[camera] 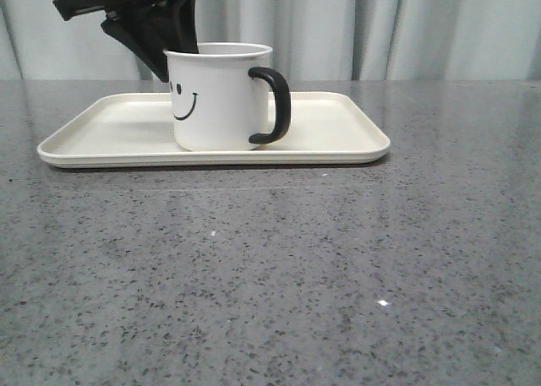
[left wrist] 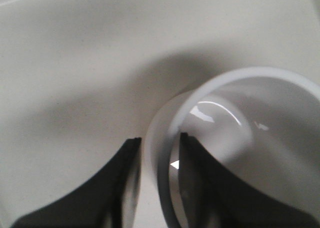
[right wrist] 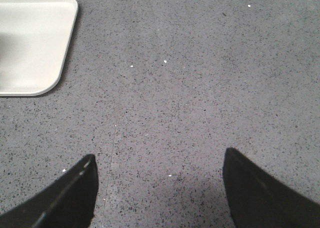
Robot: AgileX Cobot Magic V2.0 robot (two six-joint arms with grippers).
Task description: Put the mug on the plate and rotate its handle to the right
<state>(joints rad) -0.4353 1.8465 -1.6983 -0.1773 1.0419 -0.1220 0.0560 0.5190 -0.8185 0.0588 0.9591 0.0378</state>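
The white mug (camera: 215,99) with a black smiley face stands upright on the cream plate (camera: 338,133), left of its middle. Its black handle (camera: 275,105) points right. My left gripper (camera: 169,65) reaches down at the mug's far left rim. In the left wrist view the left gripper (left wrist: 160,143) straddles the mug (left wrist: 250,128) wall, one finger inside and one outside, closed narrowly on it, above the plate (left wrist: 75,63). My right gripper (right wrist: 160,163) is wide open and empty over bare table, with a plate corner (right wrist: 30,43) off to one side.
The grey speckled table (camera: 270,276) stretches in front of the plate and to both sides. A pale curtain (camera: 406,23) hangs behind the table's far edge. The right arm does not show in the front view.
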